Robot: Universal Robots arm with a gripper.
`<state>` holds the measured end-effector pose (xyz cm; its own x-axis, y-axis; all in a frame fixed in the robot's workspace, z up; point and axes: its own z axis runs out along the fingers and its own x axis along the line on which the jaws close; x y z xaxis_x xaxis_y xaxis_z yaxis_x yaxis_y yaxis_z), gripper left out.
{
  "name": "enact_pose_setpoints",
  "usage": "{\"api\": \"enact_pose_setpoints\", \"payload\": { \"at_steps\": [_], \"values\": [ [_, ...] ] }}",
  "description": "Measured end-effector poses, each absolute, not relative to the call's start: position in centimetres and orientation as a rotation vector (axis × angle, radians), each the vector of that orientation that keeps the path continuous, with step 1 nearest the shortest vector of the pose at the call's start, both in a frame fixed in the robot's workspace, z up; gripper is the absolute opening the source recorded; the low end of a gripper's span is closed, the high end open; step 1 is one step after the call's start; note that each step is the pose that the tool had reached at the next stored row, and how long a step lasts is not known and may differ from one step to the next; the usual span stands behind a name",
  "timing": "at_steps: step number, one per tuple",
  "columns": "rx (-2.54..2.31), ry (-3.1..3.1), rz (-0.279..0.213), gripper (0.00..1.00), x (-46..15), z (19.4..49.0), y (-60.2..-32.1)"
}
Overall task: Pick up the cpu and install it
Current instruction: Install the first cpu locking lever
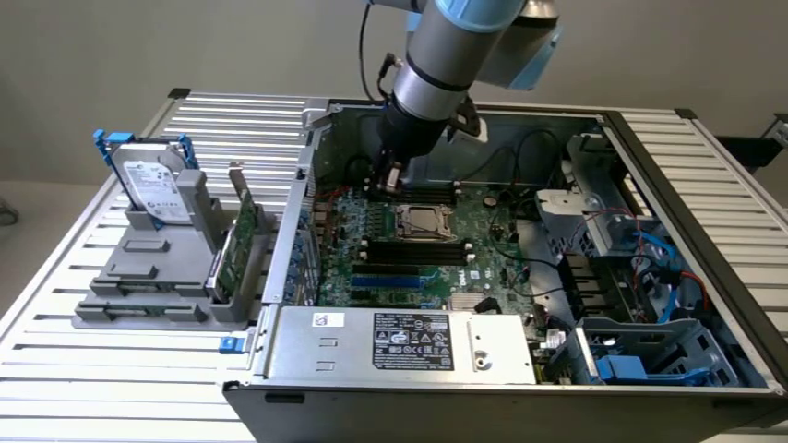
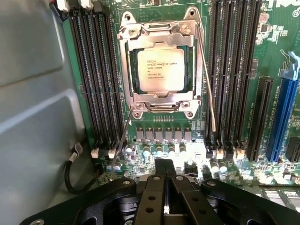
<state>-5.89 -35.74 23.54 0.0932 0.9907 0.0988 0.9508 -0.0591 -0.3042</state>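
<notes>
Starting at the exterior view's left, the slatted metal surface [image 1: 74, 369] carries one grey holder [image 1: 148, 286] with one hard drive [image 1: 154, 189] standing upright in it and one green card [image 1: 244, 235] on edge beside it. Neither is touched.

Next comes the single open computer case [image 1: 291, 249], with its power supply [image 1: 407, 341] along the near edge and the motherboard [image 1: 493, 268] lying flat inside. The one arm reaches down into the case, and its claw [image 1: 391, 177] hangs just above the board, near the socket but apart from it. In the wrist view the claw [image 2: 165, 187] has its fingers pressed together with nothing between them.

The one cpu [image 2: 161, 69] lies flat and square inside the socket frame [image 2: 126, 61], silvery top up. In the exterior view the cpu [image 1: 423, 221] sits mid-board, just beyond the claw's tip. Two banks of memory slots [image 2: 93, 75] flank the socket, and two thin wire levers [image 2: 206, 79] run along its sides. Whether those levers are latched I cannot tell.

By my reading, picking up and seating the chip is done. Only the locking of the frame remains uncertain.

Further toward the exterior view's right sit the blue drive bays [image 1: 652, 355] and a bundle of blue cables [image 1: 665, 268], clear of the work.
</notes>
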Motion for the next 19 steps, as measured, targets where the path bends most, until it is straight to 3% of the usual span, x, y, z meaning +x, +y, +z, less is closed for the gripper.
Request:
{"api": "enact_pose_setpoints", "payload": {
  "at_steps": [19],
  "values": [
    [-2.262,-1.692,0.143,0.11,-5.89,24.25,-36.37]
  ]
}}
